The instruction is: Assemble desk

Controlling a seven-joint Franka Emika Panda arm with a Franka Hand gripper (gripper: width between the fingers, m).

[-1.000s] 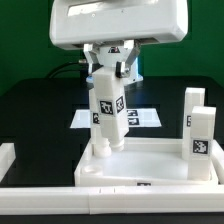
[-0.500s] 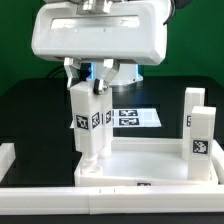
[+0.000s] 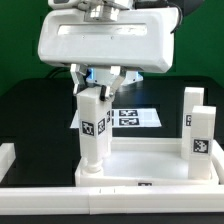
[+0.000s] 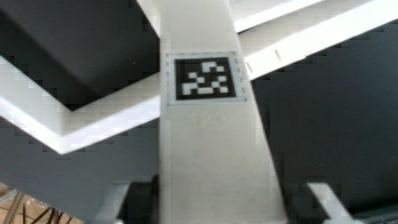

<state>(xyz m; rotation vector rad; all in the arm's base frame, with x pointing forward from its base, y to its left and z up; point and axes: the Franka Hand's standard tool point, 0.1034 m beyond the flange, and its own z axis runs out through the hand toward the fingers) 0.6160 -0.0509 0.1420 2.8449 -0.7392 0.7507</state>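
Observation:
The white tabletop panel (image 3: 150,160) lies flat with its rim up. My gripper (image 3: 97,85) is shut on the top of a white post leg (image 3: 93,130) that bears square tags. The leg stands upright on the panel's near corner at the exterior view's left. In the wrist view the leg (image 4: 205,120) fills the middle, with a finger on either side of it (image 4: 134,200), and the gripper (image 4: 231,205) is around its top end. Two more tagged legs (image 3: 200,135) (image 3: 192,105) stand at the panel's right side.
The marker board (image 3: 125,117) lies on the black table behind the panel. A long white border rail (image 3: 110,195) runs along the front, with a piece at the exterior view's left (image 3: 6,155). The arm's big white housing (image 3: 105,40) hangs above the leg.
The gripper carried the leg a short way to the panel's left corner. The leg was tilted half a second ago and now stands upright and lower.

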